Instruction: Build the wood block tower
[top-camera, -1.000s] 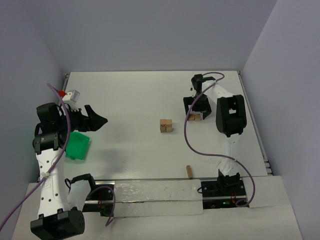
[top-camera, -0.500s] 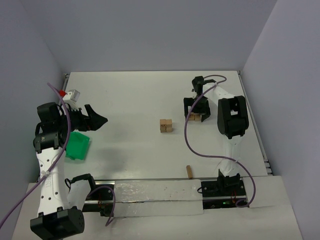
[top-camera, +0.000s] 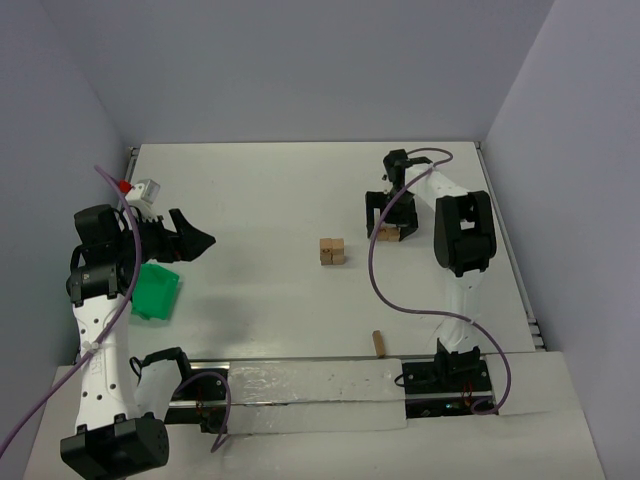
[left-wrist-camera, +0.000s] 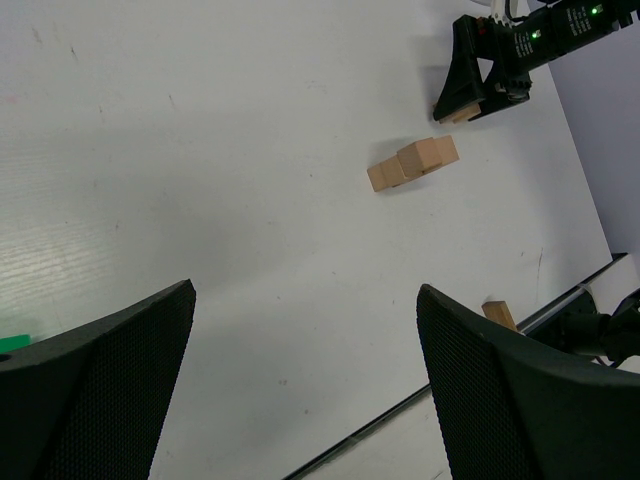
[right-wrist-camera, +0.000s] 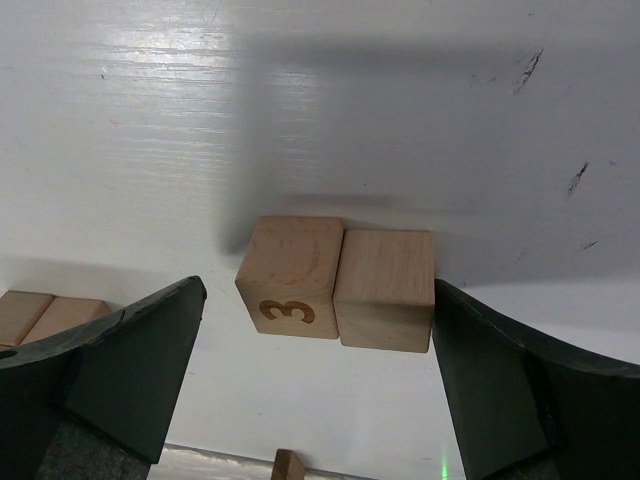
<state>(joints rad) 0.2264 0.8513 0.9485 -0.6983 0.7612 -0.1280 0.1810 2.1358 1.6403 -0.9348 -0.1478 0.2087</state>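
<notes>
The tower is hardly begun: only a small group of wood blocks sits in the middle of the worktop. The right claw, spread wide, hangs over two more cubes that lie side by side at upper right, and it is not gripping them. A single oblong block lies alone near the bottom edge. The left claw, also spread and empty, is at the left. I judge that most of the stacking is still to do.

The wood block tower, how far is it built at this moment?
Done: a small cluster of blocks sits in the middle. In hand: nothing yet; the open right gripper straddles two side-by-side blocks. To do: those two, and a lone block lying apart.
</notes>
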